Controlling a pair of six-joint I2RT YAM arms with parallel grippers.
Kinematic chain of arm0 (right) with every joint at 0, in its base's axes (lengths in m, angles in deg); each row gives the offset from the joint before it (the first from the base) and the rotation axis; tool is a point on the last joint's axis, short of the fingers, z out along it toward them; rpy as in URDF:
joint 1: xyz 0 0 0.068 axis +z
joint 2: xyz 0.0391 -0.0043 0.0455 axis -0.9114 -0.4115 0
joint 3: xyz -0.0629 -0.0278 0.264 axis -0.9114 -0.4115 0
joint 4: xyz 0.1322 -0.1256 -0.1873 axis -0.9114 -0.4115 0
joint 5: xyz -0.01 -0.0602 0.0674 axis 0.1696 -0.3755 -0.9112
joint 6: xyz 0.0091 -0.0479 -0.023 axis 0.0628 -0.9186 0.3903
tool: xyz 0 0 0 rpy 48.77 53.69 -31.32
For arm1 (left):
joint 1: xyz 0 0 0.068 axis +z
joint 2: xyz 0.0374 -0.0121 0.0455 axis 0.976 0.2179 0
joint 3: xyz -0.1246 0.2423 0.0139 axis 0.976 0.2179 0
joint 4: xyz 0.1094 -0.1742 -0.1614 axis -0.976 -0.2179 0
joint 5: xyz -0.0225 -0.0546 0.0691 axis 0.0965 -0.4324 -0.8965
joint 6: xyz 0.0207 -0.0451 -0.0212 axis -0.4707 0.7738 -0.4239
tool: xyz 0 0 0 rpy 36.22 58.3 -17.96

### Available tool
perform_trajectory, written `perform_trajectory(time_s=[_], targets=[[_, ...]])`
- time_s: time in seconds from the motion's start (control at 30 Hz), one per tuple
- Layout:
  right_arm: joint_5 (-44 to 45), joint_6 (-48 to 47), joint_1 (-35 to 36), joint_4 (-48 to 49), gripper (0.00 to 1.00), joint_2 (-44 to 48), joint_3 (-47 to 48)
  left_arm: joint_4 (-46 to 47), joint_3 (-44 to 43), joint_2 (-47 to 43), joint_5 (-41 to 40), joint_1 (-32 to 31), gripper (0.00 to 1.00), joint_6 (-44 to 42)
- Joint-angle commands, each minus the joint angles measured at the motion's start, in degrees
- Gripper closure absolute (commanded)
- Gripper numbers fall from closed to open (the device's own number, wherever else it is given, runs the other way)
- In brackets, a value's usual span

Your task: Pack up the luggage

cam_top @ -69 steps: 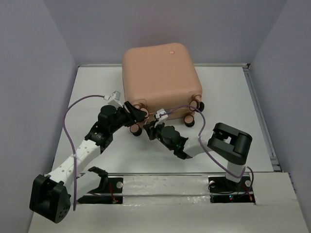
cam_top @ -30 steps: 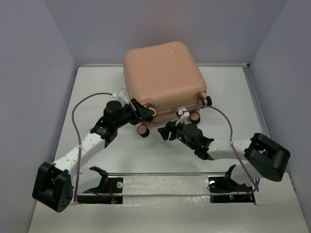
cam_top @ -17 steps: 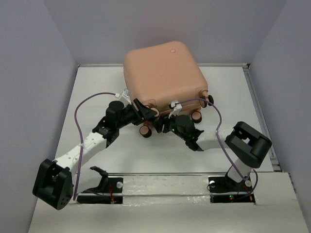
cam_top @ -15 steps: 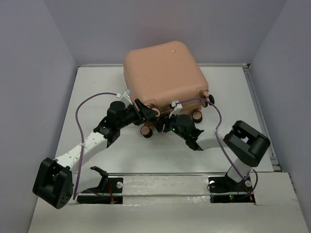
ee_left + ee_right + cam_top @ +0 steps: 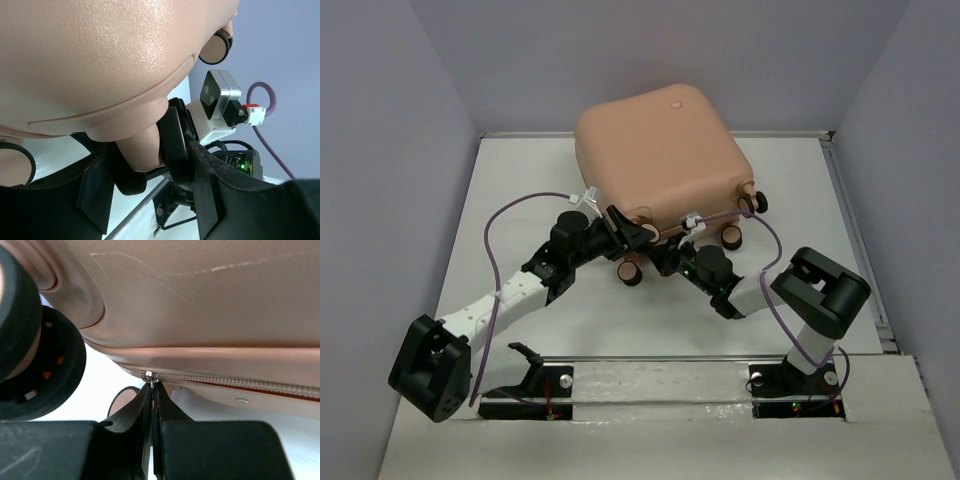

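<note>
Right wrist alone shows right end effector (image 5: 151, 390) pinching luggage (image 5: 200, 300) zipper pull (image 5: 149, 376).

The tabletop (image 5: 520, 180) is viewed from above and behind the arms (image 5: 510, 300), looking down and forward. The luggage (image 5: 660, 160) is seen from the side, very close, by both wrist cameras, along the jaws. Its wheeled edge is shared by all views.
</note>
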Motion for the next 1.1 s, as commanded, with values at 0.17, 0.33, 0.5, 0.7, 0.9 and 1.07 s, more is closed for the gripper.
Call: perform_trajectory(time_s=[0.17, 0.33, 0.5, 0.7, 0.9, 1.07], targets=[[7.6, -3.2, 13.0, 12.6, 0.93, 2.1, -3.8, 22.7, -12.5, 4.3, 8.0, -2.9, 0.94, -1.5], [5.6, -2.1, 17.0, 20.9, 0.93, -3.7, -1.3, 24.2, -17.2, 6.9, 5.8, -4.9, 0.94, -0.4], [4.4, -3.7, 22.6, 25.2, 0.93, -8.4, 6.7, 28.1, -16.9, 8.2, 4.7, -6.6, 0.94, 2.2], [6.8, -0.1, 23.9, 32.2, 0.93, -18.5, 16.3, 32.2, -15.7, 10.0, 5.4, -7.3, 0.94, 6.2], [12.5, -0.6, 24.4, 33.5, 0.40, -11.7, 2.4, 31.0, -14.3, 8.0, 5.6, -7.5, 0.91, 5.0], [20.1, 1.1, 24.4, 26.1, 0.10, 1.8, -15.0, 28.9, -11.0, 5.9, 2.4, -7.3, 0.66, 2.8]])
